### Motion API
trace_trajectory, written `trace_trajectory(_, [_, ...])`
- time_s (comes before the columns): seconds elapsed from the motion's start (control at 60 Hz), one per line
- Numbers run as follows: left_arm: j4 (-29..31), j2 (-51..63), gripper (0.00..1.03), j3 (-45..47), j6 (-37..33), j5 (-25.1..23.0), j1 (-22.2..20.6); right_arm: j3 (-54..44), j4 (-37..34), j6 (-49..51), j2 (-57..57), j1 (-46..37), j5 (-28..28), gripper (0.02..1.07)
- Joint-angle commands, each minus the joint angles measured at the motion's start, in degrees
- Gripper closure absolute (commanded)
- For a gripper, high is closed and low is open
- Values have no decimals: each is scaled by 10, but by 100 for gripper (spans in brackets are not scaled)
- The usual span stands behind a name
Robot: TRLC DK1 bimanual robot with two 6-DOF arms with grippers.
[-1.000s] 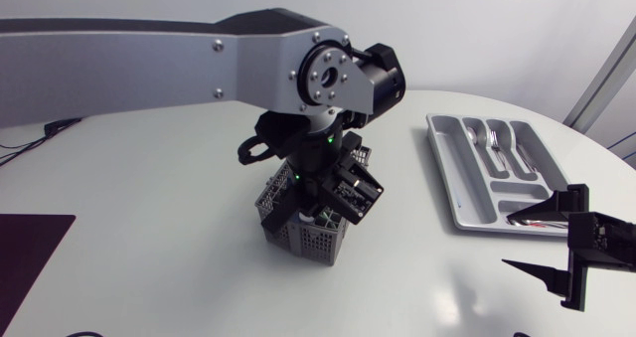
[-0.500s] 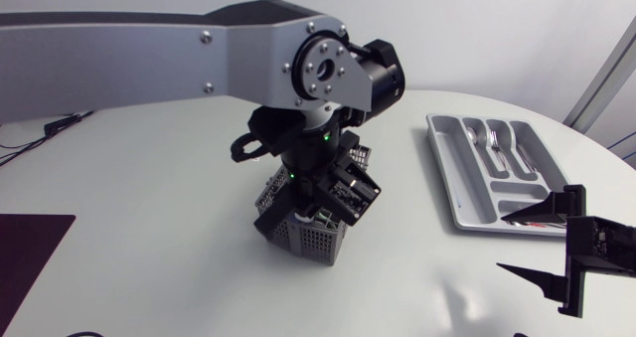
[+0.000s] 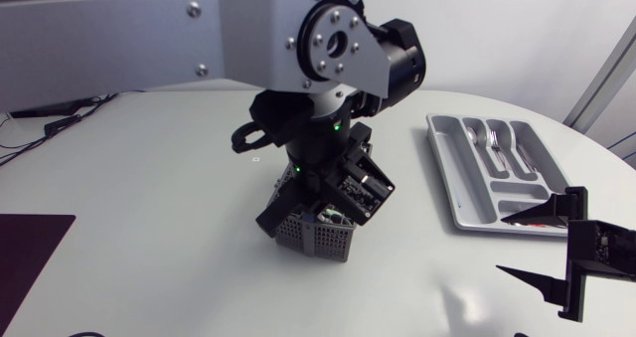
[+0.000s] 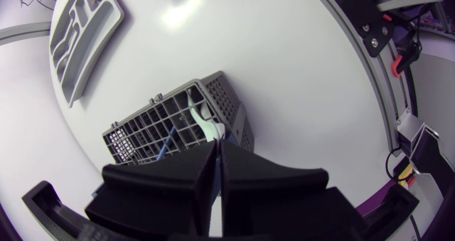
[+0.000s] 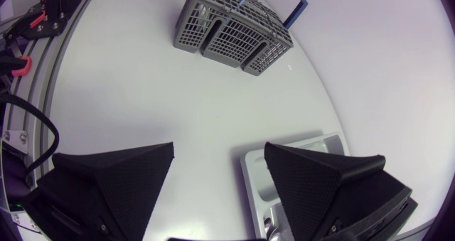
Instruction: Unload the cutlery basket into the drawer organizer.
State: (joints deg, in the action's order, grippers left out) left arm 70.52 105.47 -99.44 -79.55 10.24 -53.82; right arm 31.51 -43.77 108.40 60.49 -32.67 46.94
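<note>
The left pincer [image 4: 215,143] is pressed together over the cutlery basket [image 4: 146,127]. Its two broad fingers leave only a thin slit between them. A white utensil [image 4: 204,124] rises out of one of the basket's compartments, and its upper end is pinched at the fingertips. A thin blue handle [image 4: 169,137] crosses the basket beside it.

The right pincer [image 5: 219,154] is spread wide, holding and touching nothing. It hangs above the table near the drawer organizer [image 5: 253,174], and one corner of the organizer shows between its fingers.

The table [image 3: 149,178] is white and round-edged. The grey slotted basket stands near its middle, and the grey organizer lies well apart from it, toward the right arm's side. A dark rectangular patch [image 3: 30,248] lies at the table's near left edge.

In the head view the left arm's wrist covers the top of the basket, so the pinch itself is hidden there; only the left wrist view shows it. The head view shows silver forks [image 3: 494,140] lying in the organizer's long compartments and more silver cutlery [image 3: 519,216] at its near end, close to the right pincer's upper finger. The right wrist view shows the whole basket from the side, with its blue handle arched above it. That view cannot show what the left pincer holds.
</note>
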Motion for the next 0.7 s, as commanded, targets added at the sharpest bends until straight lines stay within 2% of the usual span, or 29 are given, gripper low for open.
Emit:
trace_trajectory(0.0, [8,-10,95,-26,1,7,-6,-18,-14,-2,-6,4,8,15])
trace_trajectory(0.683, [96,25,95,-96,15,32,-38,-38,-16,1,-21,1,23,15])
